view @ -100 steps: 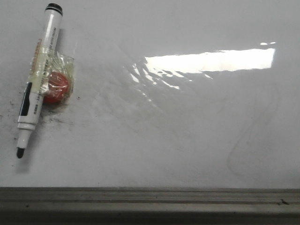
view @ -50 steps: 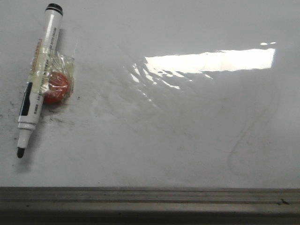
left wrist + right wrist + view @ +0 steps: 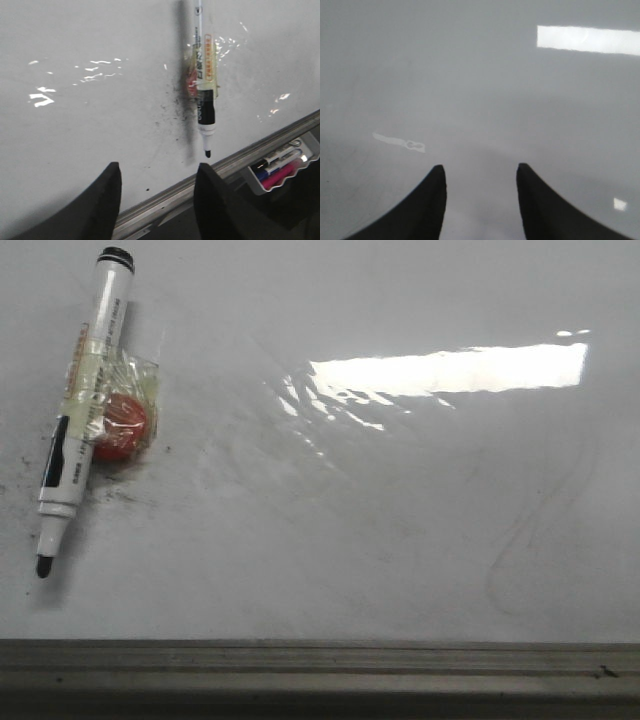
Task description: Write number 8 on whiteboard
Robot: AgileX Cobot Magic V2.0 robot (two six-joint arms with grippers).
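Whiteboard [image 3: 330,570] bare of any 8
Our left gripper [image 3: 156,192] and right gripper [image 3: 479,192] gape empty; the marker [image 3: 78,410] lies untouched on the board.

The large white whiteboard [image 3: 330,540] looks glossy and smooth, with bright glare. Its grey ledge [image 3: 320,665] looks like dull brushed metal. The white plastic marker [image 3: 80,410] carries shiny, crinkled clear tape [image 3: 125,390].

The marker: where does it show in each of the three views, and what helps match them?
Front view: marker lies at far left on the whiteboard, tip toward the grey ledge.
Left wrist view: marker right of centre, tip near the ledge.
Right wrist view: not in it.
Shared landmark: the red round piece taped to the marker.
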